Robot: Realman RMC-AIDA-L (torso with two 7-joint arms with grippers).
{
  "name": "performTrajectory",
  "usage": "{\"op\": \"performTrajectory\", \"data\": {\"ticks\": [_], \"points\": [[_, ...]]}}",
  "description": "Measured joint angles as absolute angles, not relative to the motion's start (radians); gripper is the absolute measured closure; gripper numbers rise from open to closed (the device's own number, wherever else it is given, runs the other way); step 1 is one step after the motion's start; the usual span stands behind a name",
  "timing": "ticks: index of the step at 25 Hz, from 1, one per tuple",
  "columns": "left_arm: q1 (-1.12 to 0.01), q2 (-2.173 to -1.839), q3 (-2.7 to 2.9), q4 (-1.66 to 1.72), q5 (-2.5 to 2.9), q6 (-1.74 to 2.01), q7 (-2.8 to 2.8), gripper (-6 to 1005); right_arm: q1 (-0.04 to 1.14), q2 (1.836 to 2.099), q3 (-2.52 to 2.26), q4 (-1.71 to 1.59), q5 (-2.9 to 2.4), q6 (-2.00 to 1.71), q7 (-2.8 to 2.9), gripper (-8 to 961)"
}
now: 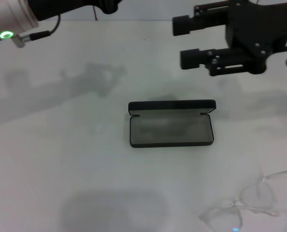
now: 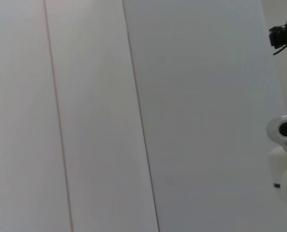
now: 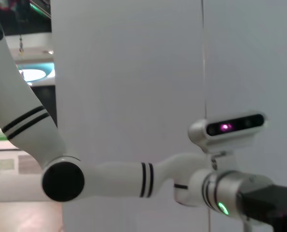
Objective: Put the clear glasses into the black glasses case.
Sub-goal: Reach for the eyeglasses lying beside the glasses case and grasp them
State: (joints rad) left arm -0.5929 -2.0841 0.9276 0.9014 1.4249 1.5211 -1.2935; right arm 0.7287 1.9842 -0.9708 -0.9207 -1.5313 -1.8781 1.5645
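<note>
A: Clear glasses (image 1: pixel 252 203) lie on the white counter (image 1: pixel 61 159) at about five o'clock in the head view, close to the near edge, unfolded as far as I can tell, with one temple arm reaching toward the right side. Nothing is touching them.

B: And the black glasses case (image 1: pixel 171 123)?

A: Dead centre of the counter, lid open and standing up at its far side, grey lining showing, nothing inside. The glasses sit well apart from it, off toward its five o'clock.

B: So which step is this?

A: The very first, I'd judge: the pick has not begun. Next the right hand must come down and toward the near edge over the glasses, then close on the frame, probably at the bridge or across a lens rim. Thin clear plastic lying flat gives little to grip, so it needs a low, careful approach.

B: What is the right hand doing now?

A: The right hand (image 1: pixel 182 42) hovers at about one o'clock, above the far part of the counter, beyond the case. Its two black fingers (image 1: pixel 194 58) are spread wide with a plain gap between them, holding nothing and touching nothing.

B: The left one?

A: Only the left arm's wrist shows at eleven o'clock, up and away from the work. Its hand is out of sight, so I cannot tell its state.
</note>
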Motion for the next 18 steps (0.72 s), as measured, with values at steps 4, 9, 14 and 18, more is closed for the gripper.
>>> {"op": "performTrajectory", "data": {"ticks": [4,9,14,18], "points": [[-0.560,-2.075,0.919,0.954,1.422,1.522,-1.391,907,0.670,1.967,-0.972,-1.068,-1.596,-1.876,1.665,395],[-0.522,-2.049,0.925,0.992,1.423,1.544,-1.542,906,0.599,1.969,-0.975,-1.338,-1.771,-1.914,1.808,401],[-0.500,-2.041,0.921,0.989,1.423,1.617,-1.624,905,0.498,1.985,-0.967,-1.552,-1.855,-1.979,1.865,403],[-0.474,-2.043,0.919,0.986,1.408,1.648,-1.652,890,0.403,1.996,-0.900,-1.674,-1.847,-2.003,1.854,405]]}}
